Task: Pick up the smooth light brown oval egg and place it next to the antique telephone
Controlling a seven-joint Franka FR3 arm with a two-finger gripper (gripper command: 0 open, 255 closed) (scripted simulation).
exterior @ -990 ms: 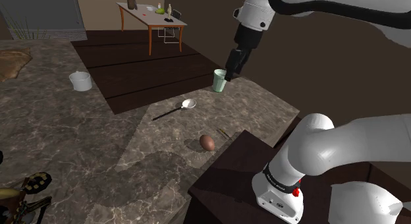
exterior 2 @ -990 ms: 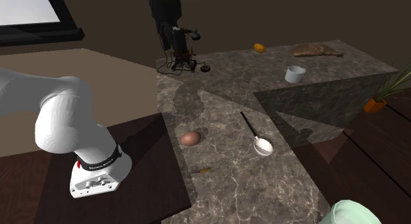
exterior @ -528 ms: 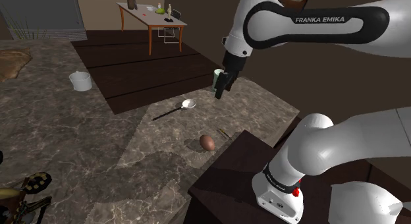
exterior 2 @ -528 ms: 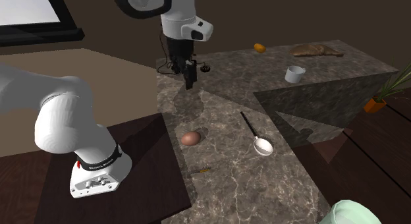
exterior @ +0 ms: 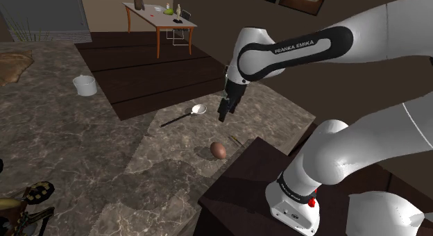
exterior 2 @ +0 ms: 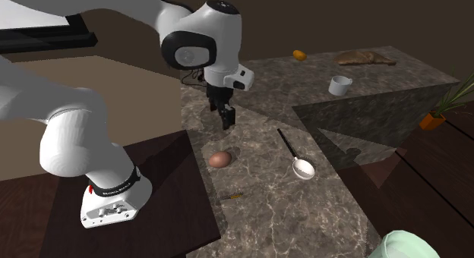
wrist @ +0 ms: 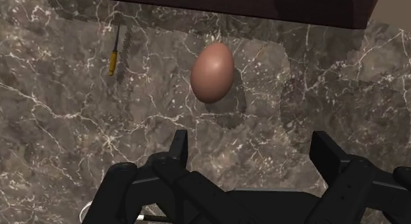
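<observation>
Brown egg (wrist: 212, 72) lies beyond parted jaws; shoulder view adds the telephone (exterior: 35, 195)

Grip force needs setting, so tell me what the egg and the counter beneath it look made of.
Egg: smooth, even reddish-brown surface with a soft sheen. It looks shell-like, though the render could as well be plastic or wood. Counter: dark brown stone, probably marble, by its white branching veins.

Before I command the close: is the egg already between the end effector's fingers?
No, in the wrist view the egg lies on the counter ahead of the open end effector, clear of it.
</observation>
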